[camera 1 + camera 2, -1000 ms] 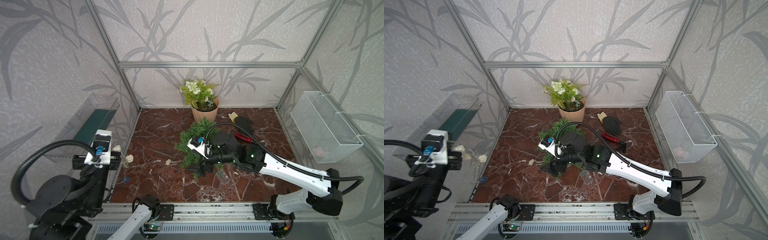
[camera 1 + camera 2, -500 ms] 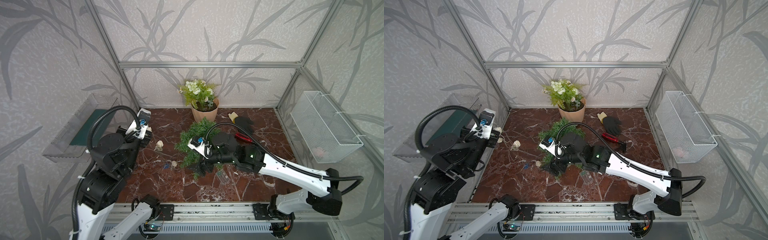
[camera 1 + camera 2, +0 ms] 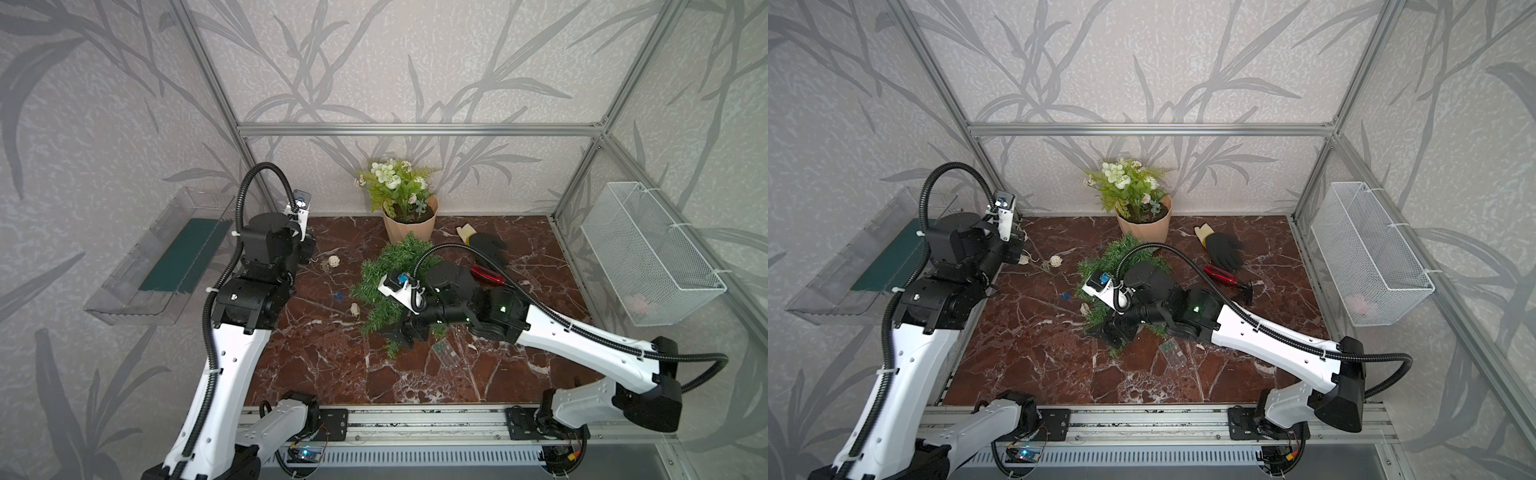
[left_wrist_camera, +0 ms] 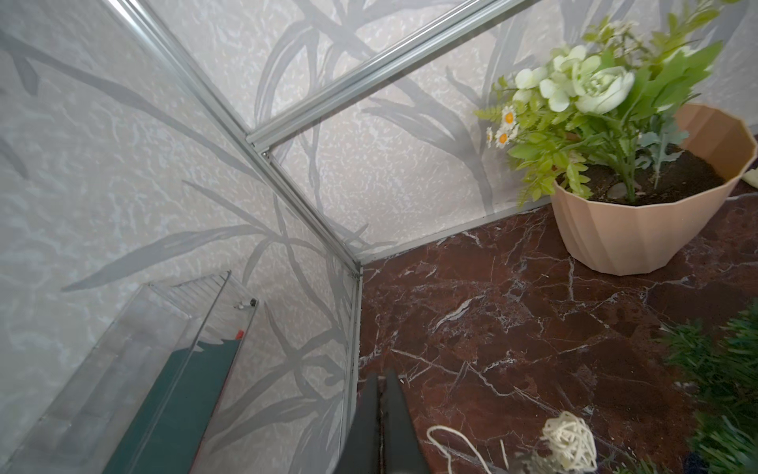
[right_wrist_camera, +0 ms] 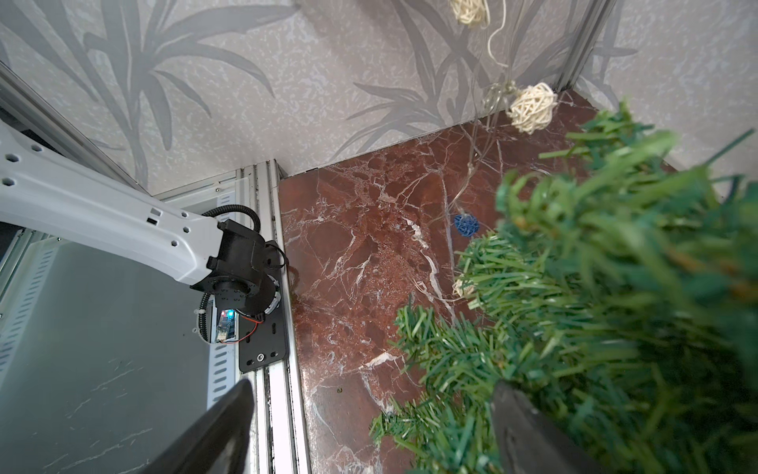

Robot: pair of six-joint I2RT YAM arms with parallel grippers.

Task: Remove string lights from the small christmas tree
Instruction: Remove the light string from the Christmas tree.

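The small christmas tree (image 3: 390, 266) (image 3: 1121, 257) stands mid-table, its dark green branches filling the right wrist view (image 5: 615, 287). My right gripper (image 3: 404, 333) (image 3: 1116, 332) (image 5: 371, 435) is open wide low at the tree; one finger is buried in the branches, the other is clear of them. The string lights (image 3: 332, 261) (image 3: 1054, 261) trail left from the tree: cream balls, a blue ball (image 3: 337, 296) (image 5: 465, 225), and a clear battery box (image 3: 445, 353) on the table. My left gripper (image 3: 311, 254) (image 4: 380, 379) is shut on their wire at the back left.
A beige pot with a flowering plant (image 3: 409, 220) stands behind the tree. A black glove (image 3: 484, 243) and a red-handled tool (image 3: 488, 276) lie to the right. A white wire basket (image 3: 648, 257) hangs on the right wall, a clear tray (image 3: 166, 257) on the left.
My left arm has swung from beside the left wall back over the table's back-left corner, carrying the string's balls with it. The right gripper has stayed at the tree.
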